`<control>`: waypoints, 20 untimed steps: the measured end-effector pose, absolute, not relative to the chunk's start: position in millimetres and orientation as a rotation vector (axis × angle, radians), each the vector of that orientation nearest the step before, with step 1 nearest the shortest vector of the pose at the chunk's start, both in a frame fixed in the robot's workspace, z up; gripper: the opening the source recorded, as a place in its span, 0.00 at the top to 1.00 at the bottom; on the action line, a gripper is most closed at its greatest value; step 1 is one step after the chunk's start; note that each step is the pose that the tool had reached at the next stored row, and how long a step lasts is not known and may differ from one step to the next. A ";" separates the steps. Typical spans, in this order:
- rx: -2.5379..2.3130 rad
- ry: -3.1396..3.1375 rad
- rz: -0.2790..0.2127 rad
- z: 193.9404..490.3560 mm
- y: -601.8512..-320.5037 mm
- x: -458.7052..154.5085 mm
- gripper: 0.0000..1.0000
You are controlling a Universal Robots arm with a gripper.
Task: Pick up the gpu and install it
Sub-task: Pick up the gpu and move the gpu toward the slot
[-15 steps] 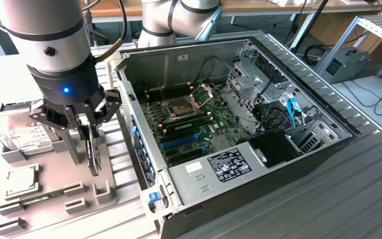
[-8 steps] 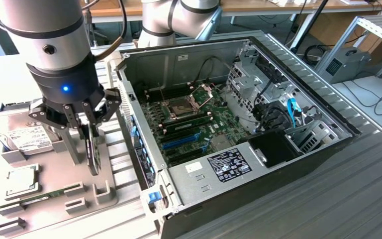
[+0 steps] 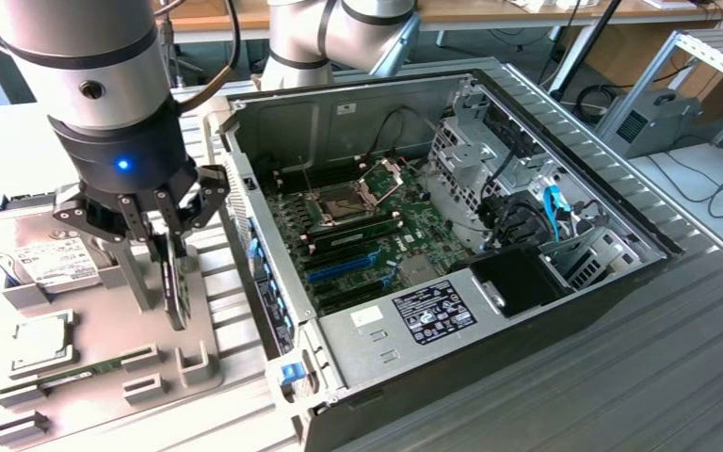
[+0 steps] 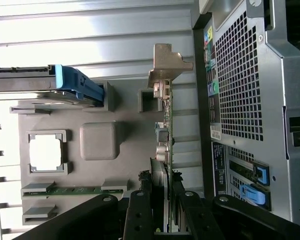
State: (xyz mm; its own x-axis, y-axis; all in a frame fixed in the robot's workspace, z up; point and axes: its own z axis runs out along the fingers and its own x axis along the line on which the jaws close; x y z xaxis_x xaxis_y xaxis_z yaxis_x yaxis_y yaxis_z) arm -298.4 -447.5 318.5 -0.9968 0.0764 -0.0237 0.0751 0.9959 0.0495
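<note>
The gpu is a thin black card standing on edge over the grey parts holder, at the exterior view's left of the open computer case. My gripper comes down from above and is shut on the card's upper edge, one finger on each face. In the wrist view the gpu runs edge-on away from my gripper, with its silver end bracket at the far end, by a grey holder post. I cannot tell whether the card's lower edge still touches the holder.
On the holder lie a silver hard drive, a CPU and a green RAM stick. The case lies open with its motherboard facing up; its perforated rear panel is close beside the card. Ribbed metal table surrounds it.
</note>
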 end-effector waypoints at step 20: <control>0.118 3.113 0.081 325.7 -447.5 -298.4 0.74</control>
State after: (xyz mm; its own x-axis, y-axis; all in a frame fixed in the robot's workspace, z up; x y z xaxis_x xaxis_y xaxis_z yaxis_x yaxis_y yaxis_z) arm -298.4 -447.5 325.7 -0.9968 0.0764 -0.0234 0.0751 0.9958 0.0526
